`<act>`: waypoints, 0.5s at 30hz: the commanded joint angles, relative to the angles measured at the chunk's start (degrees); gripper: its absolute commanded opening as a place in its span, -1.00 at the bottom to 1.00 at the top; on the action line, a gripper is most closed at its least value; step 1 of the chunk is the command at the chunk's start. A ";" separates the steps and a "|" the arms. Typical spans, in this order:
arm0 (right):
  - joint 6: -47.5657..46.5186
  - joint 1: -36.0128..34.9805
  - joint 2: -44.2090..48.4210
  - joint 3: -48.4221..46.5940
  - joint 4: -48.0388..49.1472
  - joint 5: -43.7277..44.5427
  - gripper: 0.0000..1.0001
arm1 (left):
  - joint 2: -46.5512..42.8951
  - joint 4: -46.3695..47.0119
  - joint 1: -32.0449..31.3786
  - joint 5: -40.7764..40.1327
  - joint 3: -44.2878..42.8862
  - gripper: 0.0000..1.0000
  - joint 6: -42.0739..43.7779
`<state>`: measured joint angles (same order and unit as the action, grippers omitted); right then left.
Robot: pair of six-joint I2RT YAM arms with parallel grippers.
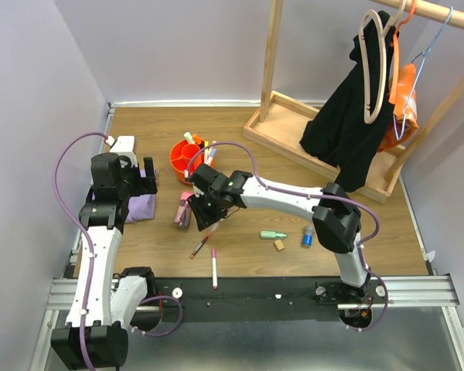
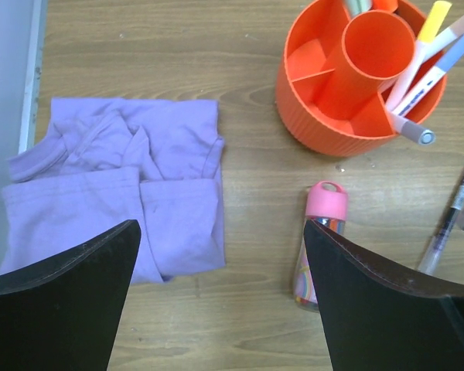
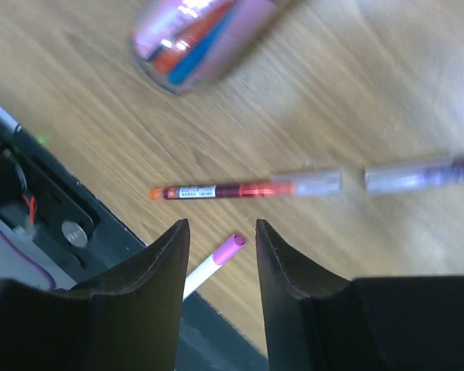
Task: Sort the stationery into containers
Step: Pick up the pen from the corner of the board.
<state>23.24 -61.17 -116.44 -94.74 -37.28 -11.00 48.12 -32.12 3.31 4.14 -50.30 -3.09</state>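
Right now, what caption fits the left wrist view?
Left arm's open fingers hover above purple cloth, orange tub of pens, pink-capped tube.

Orange tub (image 2: pixel 325 131), lilac cloth (image 2: pixel 116 201), pink-capped tube (image 2: pixel 319 239), possibly red pen (image 3: pixel 240 188)

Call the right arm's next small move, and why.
Probably nudge the right gripper back toward the near table edge and lower it onto the red pen. Its jaws are open and empty, and that pen lies flat on the table just beyond them, crosswise to the gap, so the gripper must turn first to close across the pen.
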 commanded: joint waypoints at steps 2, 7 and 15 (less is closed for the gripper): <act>14.98 -4.04 0.61 1.92 -6.40 10.65 -0.10 | -0.75 0.04 0.38 -3.70 0.91 0.92 1.95; 17.62 -5.45 -0.62 1.49 -6.84 12.66 -0.13 | -1.54 -1.54 0.29 -3.62 0.74 0.93 2.74; 20.26 -6.16 -1.59 2.36 -8.78 14.00 0.04 | -3.55 -3.82 0.47 -5.81 0.91 0.94 5.55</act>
<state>40.21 -66.94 -116.62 -93.12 -44.10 0.19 46.57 -33.98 3.38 0.58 -49.80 0.27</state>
